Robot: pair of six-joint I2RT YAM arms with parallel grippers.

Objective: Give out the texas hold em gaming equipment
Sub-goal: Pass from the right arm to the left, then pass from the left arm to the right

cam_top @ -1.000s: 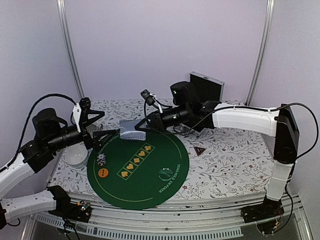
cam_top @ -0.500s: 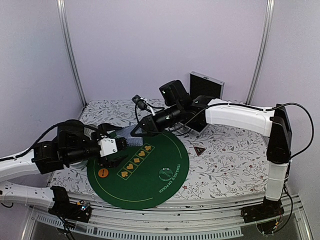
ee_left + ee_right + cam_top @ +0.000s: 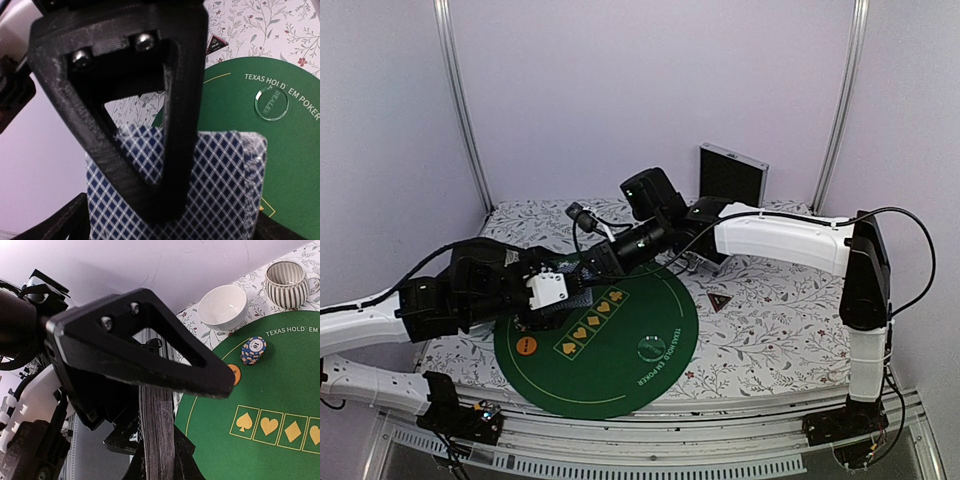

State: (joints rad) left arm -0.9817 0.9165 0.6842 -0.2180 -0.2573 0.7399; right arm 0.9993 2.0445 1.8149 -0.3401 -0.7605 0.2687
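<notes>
My right gripper [image 3: 588,266] is shut on a deck of blue-checked playing cards [image 3: 157,430], held on edge above the far left rim of the green poker mat [image 3: 620,370]. My left gripper [image 3: 565,290] is open, and its fingers straddle the same deck [image 3: 220,185]; one finger [image 3: 150,165] crosses the card backs. On the mat lie a stack of blue and white chips [image 3: 253,350], an orange disc [image 3: 526,346] and a clear dealer disc [image 3: 651,348]. A small dark triangle [image 3: 720,301] lies on the floral cloth to the right of the mat.
A white bowl [image 3: 222,307] and a striped cup [image 3: 287,284] stand just off the mat's left rim, hidden under my left arm in the top view. A dark open case [image 3: 732,178] stands at the back of the table.
My left arm has swung in from the left and brought its open fingers around the deck. My right arm has carried the deck leftward and lower, toward it.
</notes>
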